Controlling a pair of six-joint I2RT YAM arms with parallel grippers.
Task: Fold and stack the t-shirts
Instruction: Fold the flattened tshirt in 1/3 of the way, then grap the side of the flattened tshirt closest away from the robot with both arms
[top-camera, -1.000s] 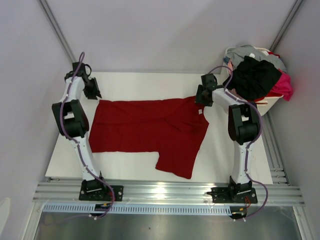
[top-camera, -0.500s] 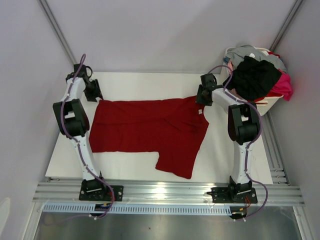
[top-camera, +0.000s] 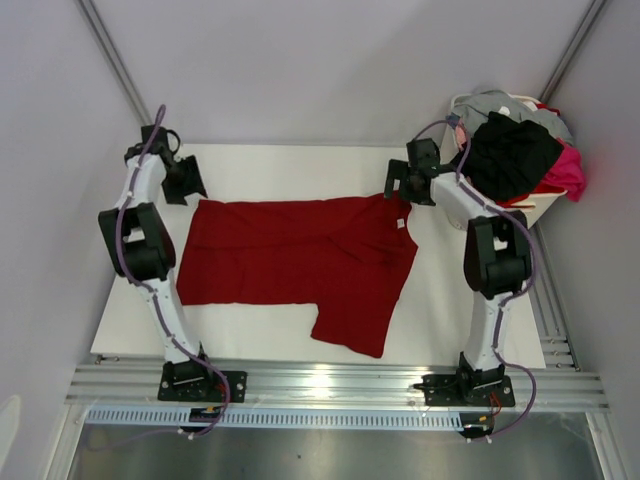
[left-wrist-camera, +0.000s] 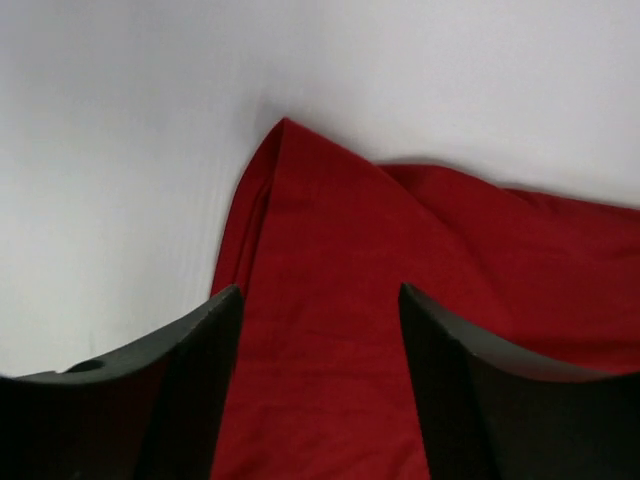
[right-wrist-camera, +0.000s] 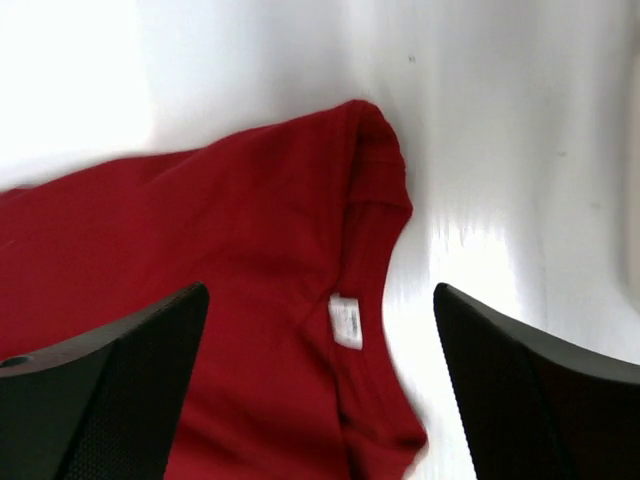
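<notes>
A dark red t-shirt lies spread and partly folded on the white table. My left gripper hovers over its far left corner. In the left wrist view that gripper is open, and the red cloth lies flat beneath the gap. My right gripper is by the far right corner, at the collar. Seen from the right wrist, this gripper is wide open above the collar and its white label, holding nothing.
A white basket stands at the far right, on the table's corner. It is heaped with a black t-shirt, a pink one and a grey one. Grey walls close in on both sides, and an aluminium rail runs along the near edge.
Both grippers have opened wider and let the red shirt's far corners lie on the table. The right gripper has drawn back from the collar; the left has shifted slightly away.
</notes>
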